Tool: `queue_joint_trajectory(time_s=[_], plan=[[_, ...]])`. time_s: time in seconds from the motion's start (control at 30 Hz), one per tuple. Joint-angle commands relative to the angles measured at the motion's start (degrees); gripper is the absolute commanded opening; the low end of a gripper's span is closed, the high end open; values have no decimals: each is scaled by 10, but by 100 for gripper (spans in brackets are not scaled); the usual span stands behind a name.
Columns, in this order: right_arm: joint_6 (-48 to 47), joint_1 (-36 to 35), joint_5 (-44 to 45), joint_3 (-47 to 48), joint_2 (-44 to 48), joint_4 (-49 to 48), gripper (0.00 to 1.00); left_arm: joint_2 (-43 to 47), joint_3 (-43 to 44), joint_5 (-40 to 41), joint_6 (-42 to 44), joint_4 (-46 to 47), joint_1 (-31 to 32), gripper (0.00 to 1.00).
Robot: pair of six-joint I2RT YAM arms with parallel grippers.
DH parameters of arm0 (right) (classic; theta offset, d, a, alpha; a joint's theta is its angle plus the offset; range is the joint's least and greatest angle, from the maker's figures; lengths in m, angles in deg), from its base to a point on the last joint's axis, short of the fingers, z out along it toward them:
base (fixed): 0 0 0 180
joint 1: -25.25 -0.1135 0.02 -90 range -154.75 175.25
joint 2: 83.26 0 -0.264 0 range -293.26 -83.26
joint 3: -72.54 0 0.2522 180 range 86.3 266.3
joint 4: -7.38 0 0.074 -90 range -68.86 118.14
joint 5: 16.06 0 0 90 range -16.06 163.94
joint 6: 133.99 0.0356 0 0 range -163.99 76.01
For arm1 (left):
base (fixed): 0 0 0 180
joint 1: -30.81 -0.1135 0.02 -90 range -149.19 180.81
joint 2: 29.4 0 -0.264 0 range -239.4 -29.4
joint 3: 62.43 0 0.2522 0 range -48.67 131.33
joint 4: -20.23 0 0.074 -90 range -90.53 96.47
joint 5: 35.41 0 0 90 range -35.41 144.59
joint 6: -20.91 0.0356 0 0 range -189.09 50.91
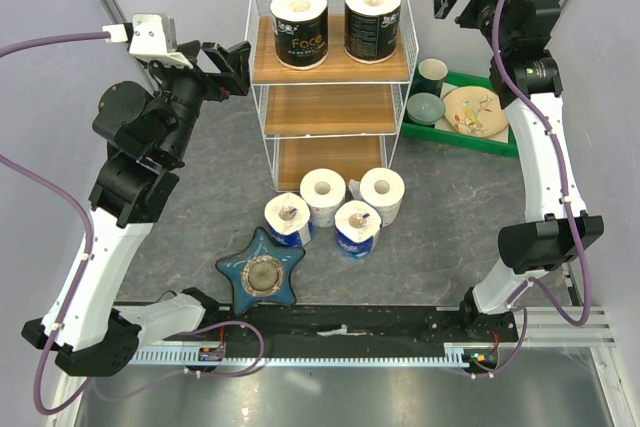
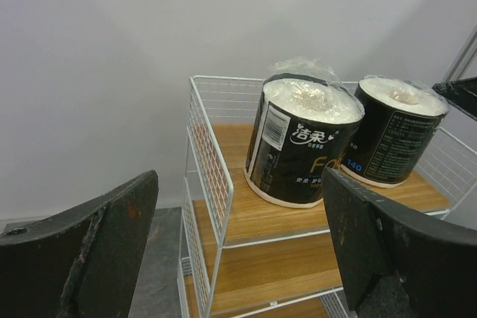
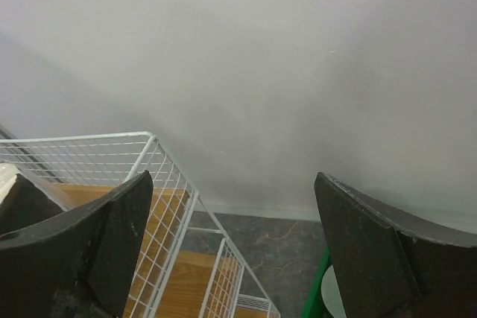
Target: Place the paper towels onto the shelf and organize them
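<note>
Fingers (image 2: pixel 97 251) of the left gripper (image 1: pixel 232 63) and the right gripper (image 1: pixel 455 2) are spread wide and empty, one on each side of the shelf (image 1: pixel 330 109) top. Two black-wrapped paper towels (image 1: pixel 299 27) are stocked on its top tier, and four more rolls are grouped on the desk (image 1: pixel 450 212) just before the shelf. All are judged light, soft, crushable and slick-wrapped, so a gentle grip across the sides is advised.
</note>
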Motion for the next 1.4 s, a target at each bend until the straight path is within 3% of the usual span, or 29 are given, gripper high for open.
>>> queue_joint_trajectory(time_s=[0.0,0.13,0.47,0.7,1.37], plan=[[21,1,-31,30,15,-28,98,6,-3,7,17,20,-3,97],[11,-7,-33,50,3,0,98,7,-3,4,16,20,-3,97],[-75,-82,76,134,-33,81,98,5,-5,2,18,20,-4,97],[-105,-111,143,132,-37,90,98,8,-5,1,19,20,-5,97],[-126,-134,100,124,-42,102,98,3,-6,-11,10,20,-16,97]])
